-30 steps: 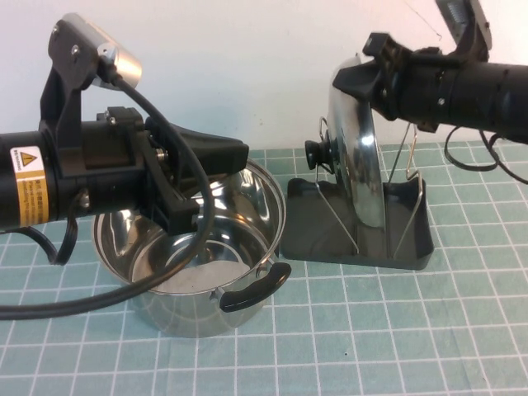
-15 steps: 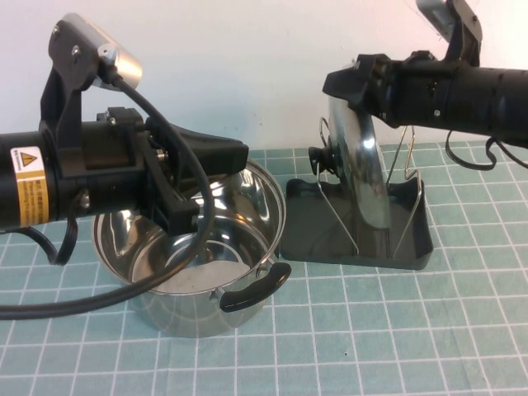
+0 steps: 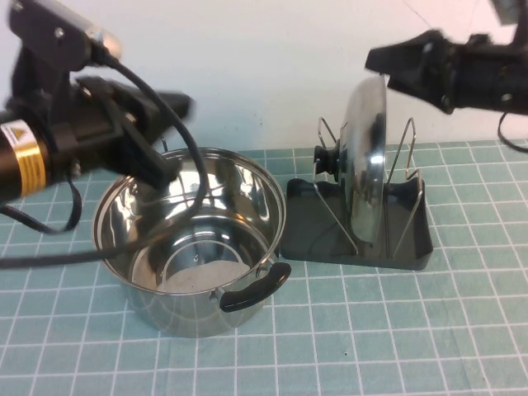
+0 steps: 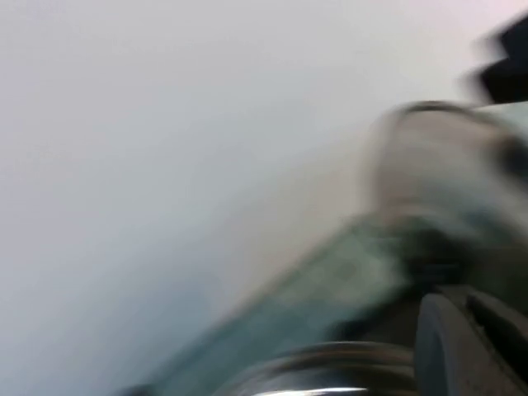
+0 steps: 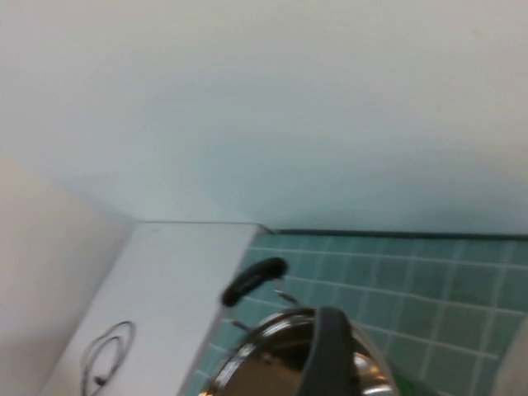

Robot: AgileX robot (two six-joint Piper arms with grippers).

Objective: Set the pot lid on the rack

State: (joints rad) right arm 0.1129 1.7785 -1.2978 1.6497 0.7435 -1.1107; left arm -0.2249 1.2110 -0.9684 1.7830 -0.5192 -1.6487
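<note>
From above, the pot lid (image 3: 365, 169) stands on edge in the rack (image 3: 360, 224) near the surface's far right edge, my right hand (image 3: 388, 63) just above it, my left hand (image 3: 177, 106) over the pot (image 3: 191, 243), grips unclear; wrist views add nothing sure.

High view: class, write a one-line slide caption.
Pot lid upright in rack; right hand above it, left hand over pot.

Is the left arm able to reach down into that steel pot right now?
Probably yes. The pot is open, its pot lid standing in the rack. The left tool hangs over its far rim; the right tool sits above the lid.
</note>
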